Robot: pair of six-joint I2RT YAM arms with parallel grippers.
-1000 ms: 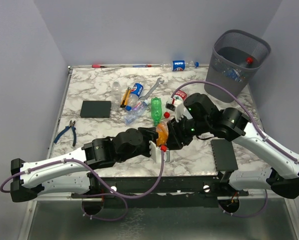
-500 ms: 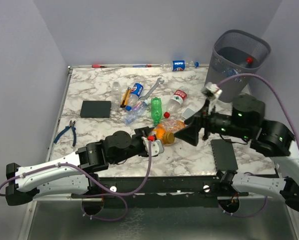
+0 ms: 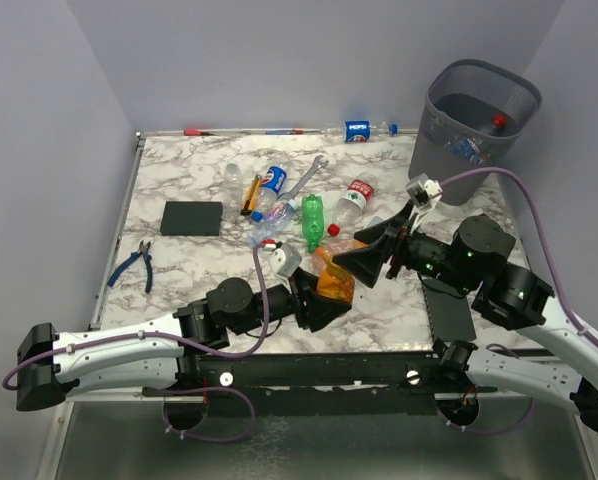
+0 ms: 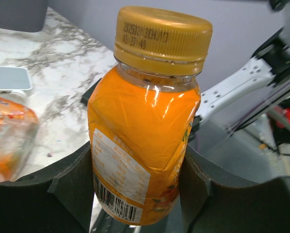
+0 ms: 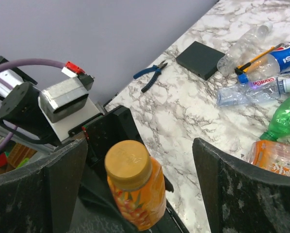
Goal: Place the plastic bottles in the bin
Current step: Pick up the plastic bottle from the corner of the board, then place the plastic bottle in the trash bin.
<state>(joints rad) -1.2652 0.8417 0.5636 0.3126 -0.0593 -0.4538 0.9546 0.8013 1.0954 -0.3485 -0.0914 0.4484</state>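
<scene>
**A:** Where is the orange bottle point(image 4: 145, 131)?

**B:** Upright in the left end effector point(image 4: 137, 189), which is clenched around its labelled body near the front edge of the tabletop point(image 3: 179, 272).

**A:** And the right end effector point(image 3: 357, 262)?

**B:** Released, fingers spread wide, facing that bottle without touching it. The mesh bin point(image 3: 441, 150) stands at the far right corner. The other bottles point(image 3: 312, 220) lie mid-tabletop.

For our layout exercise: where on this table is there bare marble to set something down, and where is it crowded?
Bare: the far-left corner behind the black block; the far stretch between the wrench and the bin. Crowded: the bottle cluster at centre.
</scene>
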